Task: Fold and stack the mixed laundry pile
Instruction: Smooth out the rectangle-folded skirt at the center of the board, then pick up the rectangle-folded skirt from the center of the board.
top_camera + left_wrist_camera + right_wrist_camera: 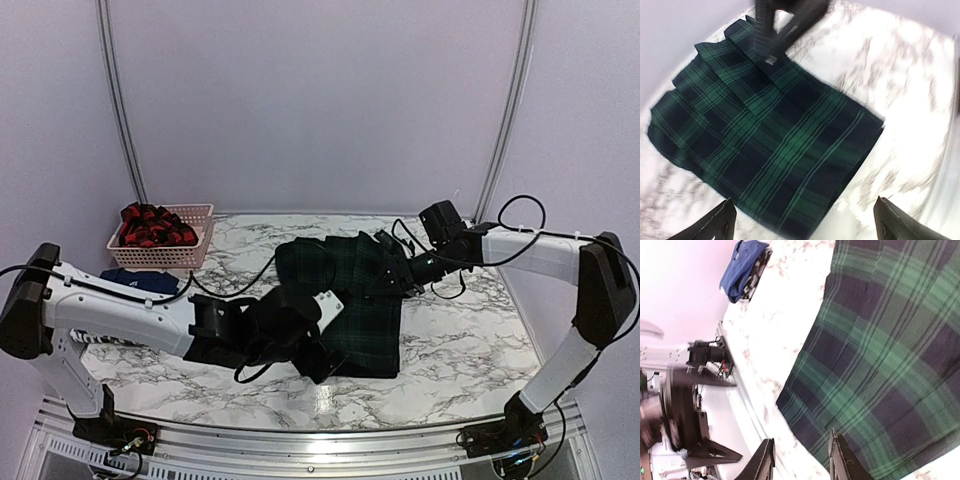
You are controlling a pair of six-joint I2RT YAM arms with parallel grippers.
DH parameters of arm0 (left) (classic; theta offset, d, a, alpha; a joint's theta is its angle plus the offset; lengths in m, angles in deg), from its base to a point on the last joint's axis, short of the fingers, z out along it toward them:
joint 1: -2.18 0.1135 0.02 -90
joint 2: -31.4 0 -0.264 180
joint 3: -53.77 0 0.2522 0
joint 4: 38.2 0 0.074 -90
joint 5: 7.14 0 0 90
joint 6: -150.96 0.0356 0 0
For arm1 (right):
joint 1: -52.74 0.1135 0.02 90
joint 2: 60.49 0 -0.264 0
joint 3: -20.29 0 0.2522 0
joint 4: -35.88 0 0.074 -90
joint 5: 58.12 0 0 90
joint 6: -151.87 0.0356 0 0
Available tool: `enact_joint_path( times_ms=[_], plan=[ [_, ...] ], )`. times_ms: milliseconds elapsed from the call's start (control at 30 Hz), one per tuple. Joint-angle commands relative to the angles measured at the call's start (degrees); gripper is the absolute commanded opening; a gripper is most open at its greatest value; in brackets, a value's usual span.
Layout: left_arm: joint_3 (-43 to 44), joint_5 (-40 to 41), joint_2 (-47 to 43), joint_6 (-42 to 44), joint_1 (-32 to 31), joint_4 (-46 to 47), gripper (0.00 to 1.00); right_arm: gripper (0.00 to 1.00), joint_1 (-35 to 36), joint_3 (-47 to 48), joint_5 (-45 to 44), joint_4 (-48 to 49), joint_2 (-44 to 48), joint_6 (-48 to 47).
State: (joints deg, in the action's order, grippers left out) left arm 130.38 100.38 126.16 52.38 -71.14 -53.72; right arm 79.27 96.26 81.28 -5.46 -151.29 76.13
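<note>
Plaid garment (345, 300) was dark green and navy with thin black lines; table (470, 330) was white marble with grey veining. Basket (200, 245) was pink lattice, checked shirt (152, 228) red and black. Folded garment (140, 281) was plain navy blue, striped piece (759, 270) black and white.

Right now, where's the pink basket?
In the top view, the pink basket sits at the far left corner of the table, holding a red checked garment.

Four garments: one dark green plaid garment (345, 300), one red-and-black checked shirt (155, 225), one navy blue garment (135, 281), one black-and-white striped garment (759, 270). One pink basket (165, 257).
</note>
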Motion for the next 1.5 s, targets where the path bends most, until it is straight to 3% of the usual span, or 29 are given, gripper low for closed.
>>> enact_joint_path(
  times_ms=[0, 267, 633, 933, 1033, 1100, 1233, 1467],
  plan=[
    [0.54, 19.79, 4.5, 18.13, -5.33, -6.76, 0.99, 0.33, 0.75, 2.82, -2.57, -2.04, -5.07, -1.21],
    [2.65, 23.16, 13.22, 27.98, -9.66, -2.93, 0.98, 0.33, 1.49, 5.86, -2.5, 2.75, -12.47, -0.16],
    [6.53, 25.27, 24.52, 37.03, -10.24, 2.96, 0.85, 0.33, 2.84, 7.7, -4.35, 3.48, -21.33, -2.76],
    [6.53, 28.0, 26.26, 41.82, -7.21, 8.55, 0.56, 0.32, 5.01, 2.12, -4.95, 6.4, -24.33, -3.27],
    [6.04, 28.0, 25.11, 43.35, -7.17, 10.4, 0.39, 0.32, 5.09, 0.89, -4.76, 6.48, -24.04, -3.49],
    [5.97, 27.25, 23.83, 43.49, -7.19, 9.91, 0.23, 0.32, 5.06, 0.6, -4.44, 6.11, -23.39, -3.74],
    [7.4, 21.21, 19.04, 39.69, -7.18, 2.37, 0.0, 0.33, 5.02, 3.27, -4.43, 2.22, -21.55, -5.38],
    [7.95, 11.05, 10.37, 31.73, -8.0, -12.08, 0.0, 0.41, 4.59, 14.8, -3.97, -2.46, -17.67, -6.62]
  ],
)
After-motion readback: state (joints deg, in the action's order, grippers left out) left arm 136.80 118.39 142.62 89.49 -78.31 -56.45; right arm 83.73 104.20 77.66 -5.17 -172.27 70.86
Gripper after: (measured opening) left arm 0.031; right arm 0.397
